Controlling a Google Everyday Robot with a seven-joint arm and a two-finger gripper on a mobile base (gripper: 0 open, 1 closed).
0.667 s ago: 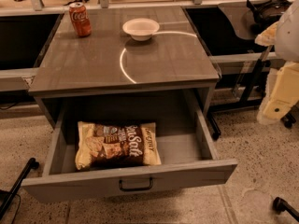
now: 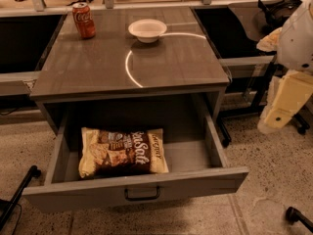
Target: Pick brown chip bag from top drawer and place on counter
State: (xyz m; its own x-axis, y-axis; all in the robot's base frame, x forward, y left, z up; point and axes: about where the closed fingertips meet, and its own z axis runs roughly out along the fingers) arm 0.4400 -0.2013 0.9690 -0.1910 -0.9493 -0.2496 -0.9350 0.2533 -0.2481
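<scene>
The brown chip bag [image 2: 123, 152] lies flat in the left half of the open top drawer [image 2: 220, 153], with its lettering facing up. The drawer is pulled out from under the counter [image 2: 98, 67], and its dark pull handle [image 2: 142, 195] is at the front centre. My arm's white and cream links hang at the right edge of the view. The gripper [image 2: 286, 101] is beside the cabinet, to the right of the drawer and well clear of the bag. Nothing is visible in it.
A red soda can [image 2: 84, 20] stands at the counter's back left. A white bowl [image 2: 147, 30] sits at the back centre. Dark desks flank the cabinet on both sides. Chair bases and casters sit on the speckled floor at the lower left and lower right.
My arm has edged slightly left and down at the right of the view. The bag, drawer, can and bowl have not moved.
</scene>
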